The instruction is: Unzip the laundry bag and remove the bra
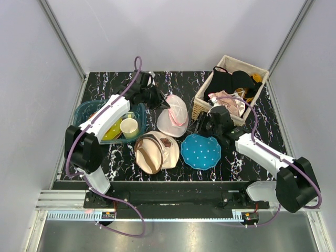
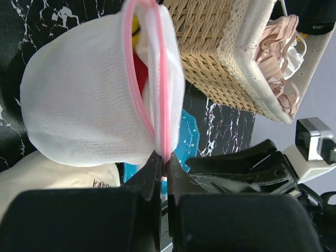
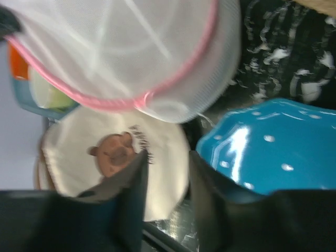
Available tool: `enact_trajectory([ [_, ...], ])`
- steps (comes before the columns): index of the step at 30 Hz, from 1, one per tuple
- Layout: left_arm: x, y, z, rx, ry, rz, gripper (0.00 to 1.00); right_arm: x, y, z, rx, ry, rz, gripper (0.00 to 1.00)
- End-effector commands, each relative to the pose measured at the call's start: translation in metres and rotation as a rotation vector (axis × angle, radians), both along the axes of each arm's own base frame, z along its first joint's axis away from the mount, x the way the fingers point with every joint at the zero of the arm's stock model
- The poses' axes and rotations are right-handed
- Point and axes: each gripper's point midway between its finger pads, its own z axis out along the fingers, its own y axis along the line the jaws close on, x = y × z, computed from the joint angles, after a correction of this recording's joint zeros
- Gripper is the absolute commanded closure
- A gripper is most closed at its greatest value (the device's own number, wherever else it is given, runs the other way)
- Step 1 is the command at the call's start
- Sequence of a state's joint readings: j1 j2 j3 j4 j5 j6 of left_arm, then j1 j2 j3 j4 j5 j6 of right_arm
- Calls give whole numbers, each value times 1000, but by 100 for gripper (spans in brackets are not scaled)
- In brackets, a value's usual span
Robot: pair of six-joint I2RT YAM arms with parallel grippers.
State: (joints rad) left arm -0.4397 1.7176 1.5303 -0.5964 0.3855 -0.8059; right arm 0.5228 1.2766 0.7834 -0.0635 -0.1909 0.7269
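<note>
My left gripper (image 2: pixel 164 160) pinches the laundry bag (image 1: pixel 173 115) by its pink rim, mid-table at the plate's (image 1: pixel 201 151) 11 o'clock. The right gripper (image 3: pixel 168 163) hangs at the bag's 4 o'clock, jaws spread — I'd hold the rim taut and find the zipper pull before closing.

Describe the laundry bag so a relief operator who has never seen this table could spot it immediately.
Find the wicker basket at the back right of the table; just left of it, mid-table, is the laundry bag. It is a domed white mesh pouch edged in pink, unlike the opaque beige canvas bag and the blue dotted plate in front of it.
</note>
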Motion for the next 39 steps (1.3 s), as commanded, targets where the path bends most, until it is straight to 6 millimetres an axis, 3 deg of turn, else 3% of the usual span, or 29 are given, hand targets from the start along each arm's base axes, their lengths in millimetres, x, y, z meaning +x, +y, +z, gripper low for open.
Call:
enact_trajectory([
  [1,4,-5,43,-38,-188,-37,100,-3,-19,5,-126,0,-24,37],
  [2,-1,-9,39,-34,-185,-52,100,0,-20,16,-132,-19,-31,24],
  [3,-4,-9,29,-24,-167,-57,100,2,-22,26,-140,-55,-33,21],
  [6,-11,-11,19,-31,-153,-64,100,9,-17,50,-137,-107,-13,20],
  [13,-22,-20,27,-38,-195,-108,100,21,21,74,-119,-155,51,21],
  [16,-25,-20,25,-33,-189,-110,100,27,39,75,-114,-164,74,20],
  [23,-31,-20,24,-39,-186,-118,100,35,62,53,-134,-122,121,20],
  [26,-31,-21,25,-46,-186,-129,100,34,66,46,-178,-132,124,20],
  [30,-32,-22,24,-51,-182,-136,100,46,54,42,-243,-156,46,25],
  [33,-33,-21,23,-44,-180,-135,100,51,48,46,-264,-179,16,32],
  [39,-33,-21,23,-40,-181,-138,100,52,51,55,-260,-204,23,35],
])
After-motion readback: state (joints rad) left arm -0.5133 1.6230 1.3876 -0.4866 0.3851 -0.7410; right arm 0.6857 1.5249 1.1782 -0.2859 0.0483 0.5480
